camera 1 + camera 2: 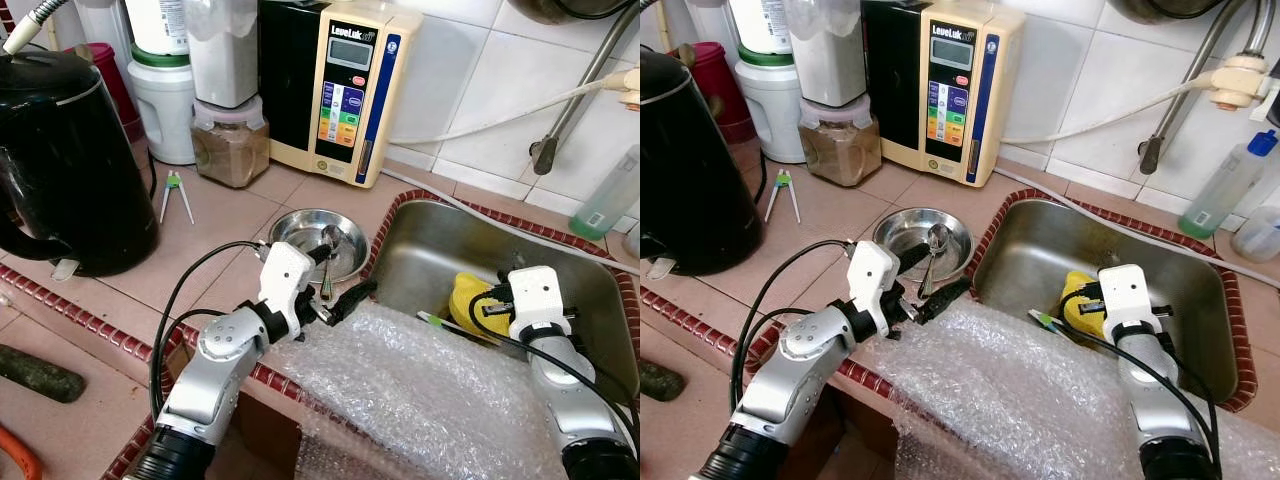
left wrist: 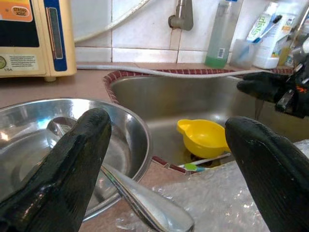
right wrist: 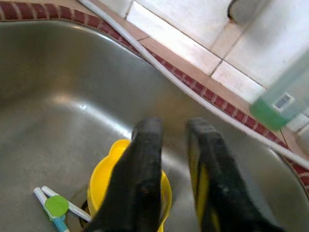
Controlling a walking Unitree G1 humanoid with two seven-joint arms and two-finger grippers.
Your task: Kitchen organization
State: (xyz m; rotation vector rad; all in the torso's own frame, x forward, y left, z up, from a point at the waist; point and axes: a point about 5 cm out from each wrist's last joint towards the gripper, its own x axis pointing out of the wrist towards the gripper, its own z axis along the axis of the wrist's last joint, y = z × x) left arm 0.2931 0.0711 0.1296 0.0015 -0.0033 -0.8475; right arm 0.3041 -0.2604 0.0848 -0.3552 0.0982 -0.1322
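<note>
- The left gripper (image 1: 338, 285) hovered over the counter edge between the steel bowl (image 1: 300, 232) and the sink (image 1: 420, 245), its two black fingers (image 2: 63, 179) spread wide apart and holding nothing.
- A metal spoon (image 1: 329, 262) lay with its head in the steel bowl and its handle sticking out over the bowl's rim toward the left gripper; in the left wrist view the handle ran up between the fingers, just beside one of them, though whether it touched could not be told.
- The right gripper (image 3: 174, 159) reached out nearly level above the sink, fingers a narrow gap apart and closed on nothing.
- A yellow bowl (image 1: 468, 295) sat at the bottom of the sink, directly beneath the right gripper; contact with it could not be judged.
- A pair of joined chopsticks with a green connector lay on the sink floor just beside the yellow bowl.
- A sheet of bubble wrap (image 1: 420, 390) covered the near counter edge and lay draped in front of both arms.
- Farther back on the counter stood a black kettle (image 1: 70, 160), a jar of brown powder (image 1: 231, 145) and a cream water ionizer (image 1: 340, 90) against the tiled wall.
- A green bottle (image 1: 608, 195) stood behind the sink near the tap pipe.
</note>
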